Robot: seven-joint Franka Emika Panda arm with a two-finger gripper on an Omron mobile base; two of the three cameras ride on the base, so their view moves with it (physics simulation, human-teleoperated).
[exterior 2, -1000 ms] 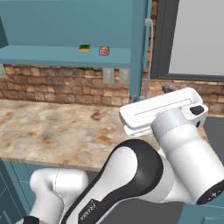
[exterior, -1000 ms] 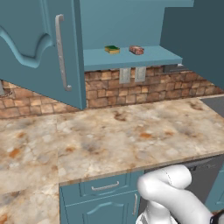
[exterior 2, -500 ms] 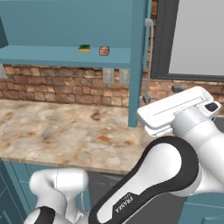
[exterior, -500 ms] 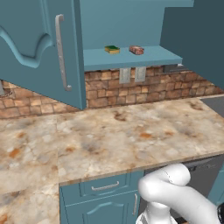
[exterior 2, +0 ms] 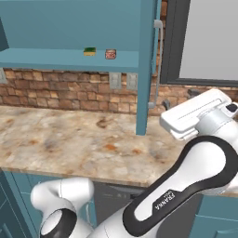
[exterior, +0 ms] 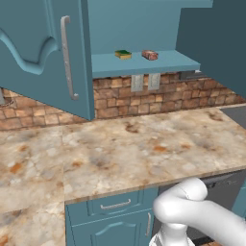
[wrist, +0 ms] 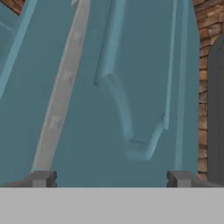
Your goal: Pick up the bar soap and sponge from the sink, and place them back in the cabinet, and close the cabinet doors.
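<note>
The sponge (exterior: 123, 54) and the pinkish-brown bar soap (exterior: 150, 55) lie side by side on the teal shelf (exterior: 163, 63) of the open cabinet; the right base view shows the sponge (exterior 2: 89, 51) and the bar soap (exterior 2: 110, 54) too. The left cabinet door (exterior: 38, 53) stands swung wide. The right cabinet door (exterior 2: 146, 69) is seen edge-on, with its silver handle (exterior 2: 158, 60). My gripper (wrist: 111, 179) is open with nothing between its fingertips (wrist: 41, 178), facing the right door's arched panel (wrist: 131, 109) and bar handle (wrist: 61, 92) close up.
A marbled counter (exterior: 125, 149) runs below the shelf, backed by brick wall (exterior: 168, 96) with two outlets (exterior: 145, 81). A corner of the dark sink (exterior: 238, 114) shows at the right edge. A window (exterior 2: 204, 42) is behind the right door. My arm (exterior 2: 195, 162) fills the foreground.
My hand has swung to the right, past the right door's edge toward the window side. The sponge, the soap and both doors have not moved.
</note>
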